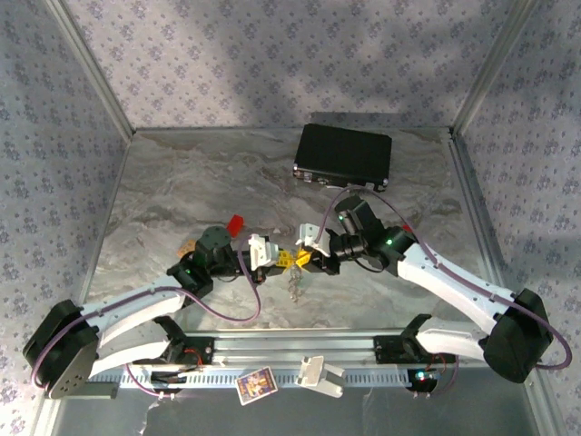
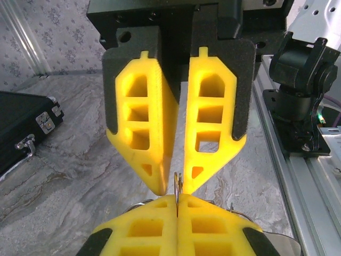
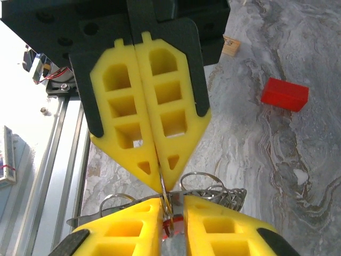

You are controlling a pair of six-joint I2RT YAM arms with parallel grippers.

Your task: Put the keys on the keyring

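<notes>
Both arms reach inward, the left gripper (image 1: 283, 260) pinched tight and the right gripper (image 1: 302, 261) slightly parted (tips nearly meeting).

Overhead from behind, looking down across whole bench (image 1: 182, 182). Wrist views close in, facing each other over opposing yellow fingers (image 2: 213, 117); shared: bench centre.

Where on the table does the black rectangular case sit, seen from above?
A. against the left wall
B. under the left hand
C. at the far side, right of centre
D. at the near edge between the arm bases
C: the black case lies flat near the back wall, beyond both hands.
</notes>
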